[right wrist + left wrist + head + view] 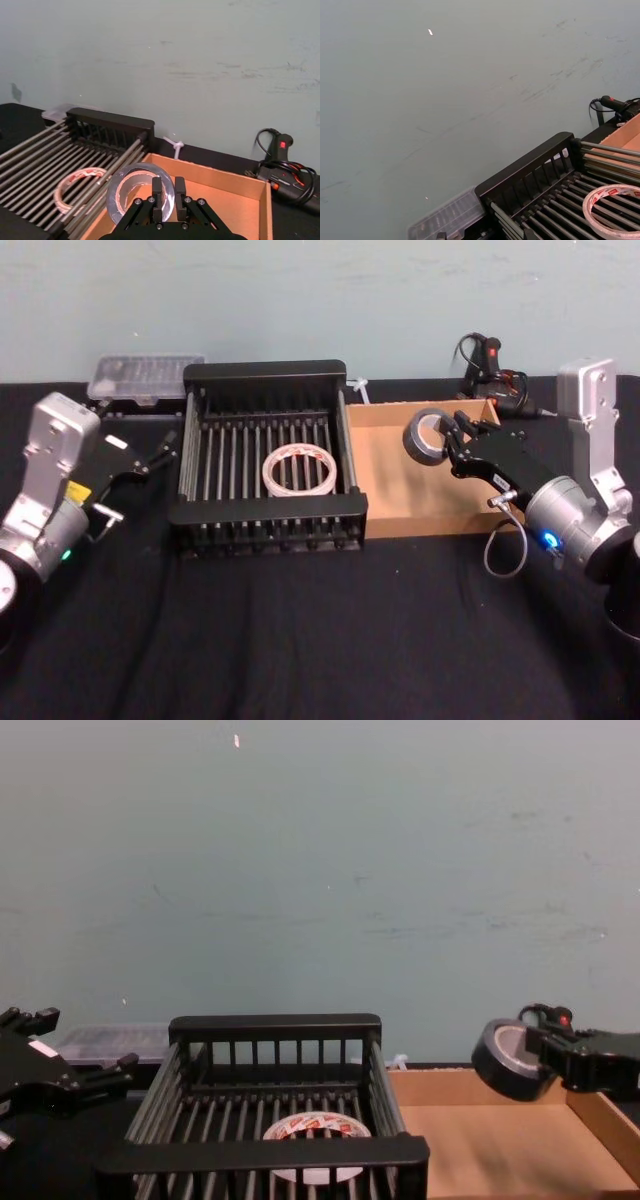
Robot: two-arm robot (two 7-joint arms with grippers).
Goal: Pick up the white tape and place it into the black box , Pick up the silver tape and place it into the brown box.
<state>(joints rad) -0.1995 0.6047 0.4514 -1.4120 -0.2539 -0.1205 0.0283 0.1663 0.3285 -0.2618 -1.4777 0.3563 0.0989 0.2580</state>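
The white tape [298, 469] with red print lies flat on the bars inside the black box [268, 508], also seen as the white tape [612, 207] [77, 184] [318, 1130]. My right gripper [452, 443] is shut on the rim of the silver tape [428, 436], holding it on edge in the air over the left part of the brown box [400, 495]. In the right wrist view the fingers [158, 194] pinch the silver tape [135, 192] wall above the brown box [235, 200]. My left gripper [152, 455] hangs open and empty just left of the black box.
A clear plastic case [145, 376] sits behind the crate at the back left. A black and red glue gun with coiled cable [490, 365] lies behind the brown box. A small white object [360, 390] rests between the two boxes at the back. Black cloth covers the table.
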